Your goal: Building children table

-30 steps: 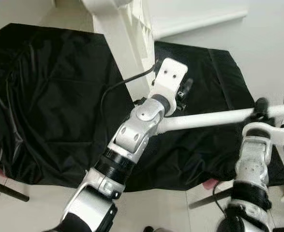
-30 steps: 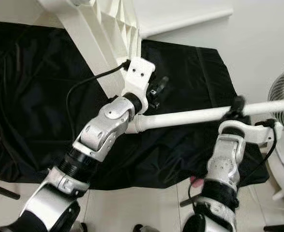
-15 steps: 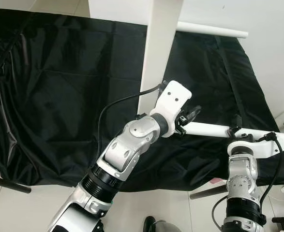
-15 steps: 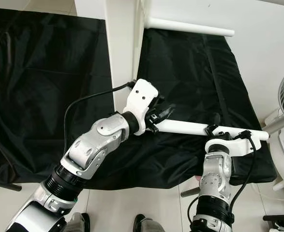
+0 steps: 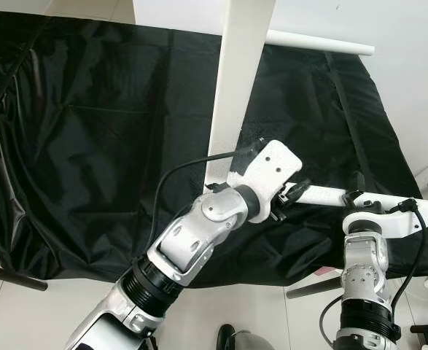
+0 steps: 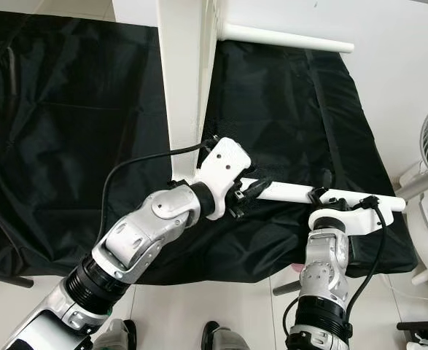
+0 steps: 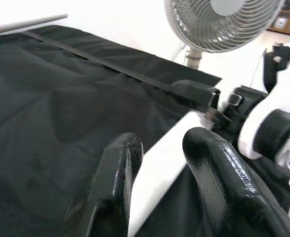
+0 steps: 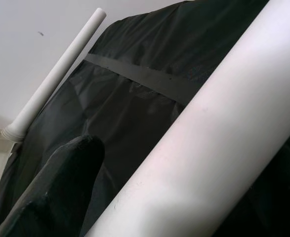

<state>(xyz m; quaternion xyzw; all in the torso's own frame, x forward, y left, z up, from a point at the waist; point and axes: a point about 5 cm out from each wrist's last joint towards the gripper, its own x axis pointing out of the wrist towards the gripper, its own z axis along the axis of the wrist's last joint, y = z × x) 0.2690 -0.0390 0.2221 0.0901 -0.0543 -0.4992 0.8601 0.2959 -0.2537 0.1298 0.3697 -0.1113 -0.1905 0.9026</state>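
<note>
No writing or brand can be read. A black cloth (image 5: pixel 90 146) is spread over the worktop, a pale floor around it. The white table panel (image 5: pixel 237 80) stands upright at centre. The white leg (image 5: pixel 323 195) is straddled by the left gripper (image 7: pixel 157 163), jaws apart, and clamped by the right gripper (image 5: pixel 358 191). A fan (image 7: pixel 224 22) is seen nearby.

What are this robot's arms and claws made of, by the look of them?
Both arms are jointed silver metal segments with black rings. Each wrist carries a white plastic housing with a black cable looping from it. The left claw has two thick, glossy black rounded fingers; one dark finger of the right claw shows.
</note>
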